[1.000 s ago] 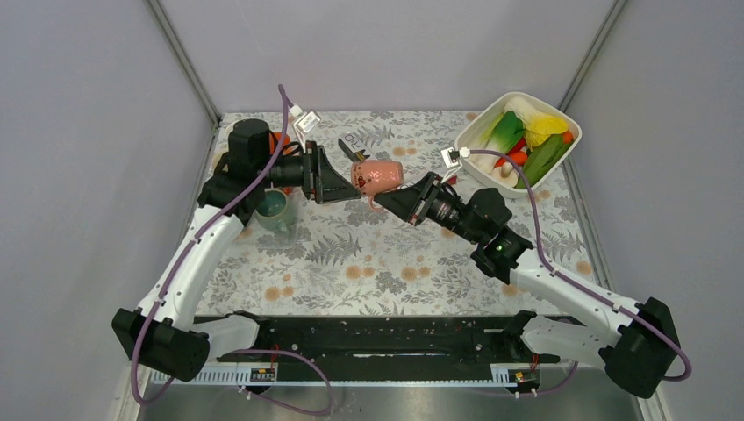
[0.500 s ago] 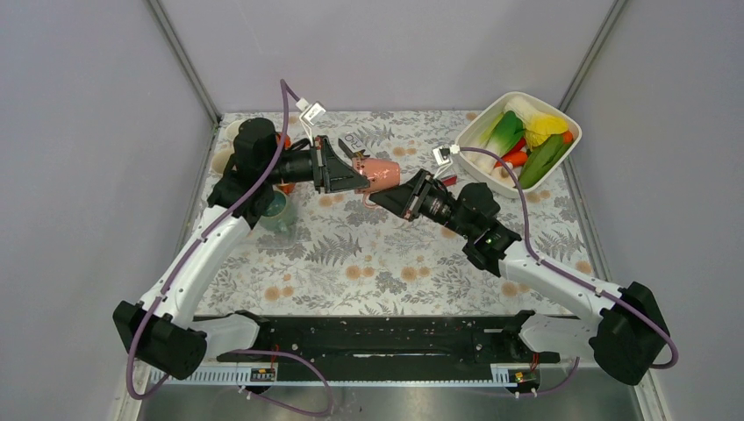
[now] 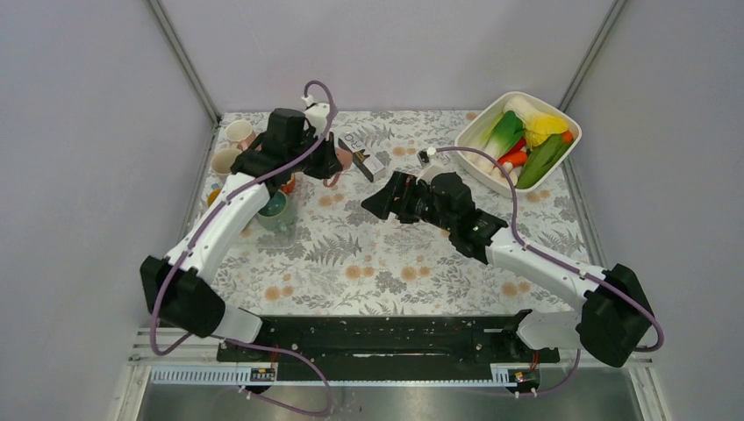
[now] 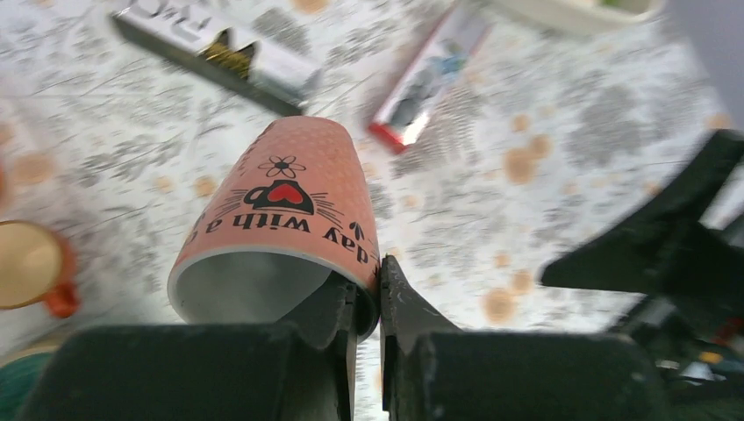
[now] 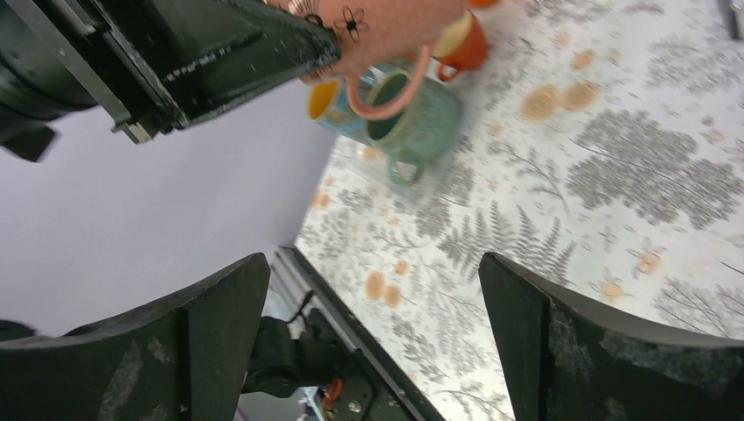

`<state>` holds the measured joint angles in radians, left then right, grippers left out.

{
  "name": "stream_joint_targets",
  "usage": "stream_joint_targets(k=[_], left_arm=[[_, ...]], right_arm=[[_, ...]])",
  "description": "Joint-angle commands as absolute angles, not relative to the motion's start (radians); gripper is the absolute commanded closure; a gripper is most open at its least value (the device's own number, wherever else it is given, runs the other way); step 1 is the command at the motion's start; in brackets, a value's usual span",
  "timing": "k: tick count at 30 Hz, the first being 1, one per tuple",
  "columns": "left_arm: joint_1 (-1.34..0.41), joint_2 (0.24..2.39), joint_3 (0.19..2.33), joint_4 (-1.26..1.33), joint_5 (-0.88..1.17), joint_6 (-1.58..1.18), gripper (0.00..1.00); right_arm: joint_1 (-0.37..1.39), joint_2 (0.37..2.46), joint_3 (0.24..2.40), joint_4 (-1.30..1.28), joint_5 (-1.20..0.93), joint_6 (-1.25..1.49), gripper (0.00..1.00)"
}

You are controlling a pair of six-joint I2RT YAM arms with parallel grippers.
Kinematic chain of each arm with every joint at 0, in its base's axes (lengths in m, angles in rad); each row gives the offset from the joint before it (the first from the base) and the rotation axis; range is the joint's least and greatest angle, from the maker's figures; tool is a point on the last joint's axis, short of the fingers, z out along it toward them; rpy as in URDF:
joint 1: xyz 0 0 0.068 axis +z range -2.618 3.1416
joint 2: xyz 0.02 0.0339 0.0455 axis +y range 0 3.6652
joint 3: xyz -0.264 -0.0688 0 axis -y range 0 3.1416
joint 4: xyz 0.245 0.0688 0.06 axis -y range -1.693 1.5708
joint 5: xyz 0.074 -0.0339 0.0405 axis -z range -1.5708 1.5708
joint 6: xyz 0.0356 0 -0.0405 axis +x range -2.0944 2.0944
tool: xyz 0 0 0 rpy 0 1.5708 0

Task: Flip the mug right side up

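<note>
Two fingers of the left claw (image 4: 368, 294) pinch the rim of the pink mug (image 4: 281, 202), one inside the mouth and one outside the wall, so that claw is clenched on it. From the pinch the mug's long axis runs straight away from the wrist, base at the far end, mouth facing back at the claw. It hangs above the flowered table (image 4: 544, 114), roughly on its side by my reading. The right claw (image 5: 373, 263) gapes wide, holding nothing, near the mug but apart from it. Righting it likely depends on the left wrist swinging the base downward, clear of the green mug (image 5: 412, 110).
</note>
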<state>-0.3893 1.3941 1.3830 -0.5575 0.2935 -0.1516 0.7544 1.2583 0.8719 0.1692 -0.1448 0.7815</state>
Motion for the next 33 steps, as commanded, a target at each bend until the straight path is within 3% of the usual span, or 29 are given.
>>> stream_joint_targets(k=[1,7,14,33], left_arm=[[-0.358,1.554,1.548,-0.602,0.083,0.076,1.00],[-0.285,1.871,1.845,-0.731,-0.067,0.247,1.00],[-0.263,2.078,2.024,-0.854,-0.144,0.445,1.00],[-0.200,2.225,2.071,-0.982,-0.117,0.477,1.00]], right_arm=[[0.758,1.302,0.933,0.082,-0.108,0.710,0.01],[0.759,1.282,0.913,0.019,-0.069,0.641,0.00],[0.759,1.241,0.863,-0.033,-0.022,0.584,0.01],[0.758,1.234,0.818,-0.044,-0.016,0.570,0.00]])
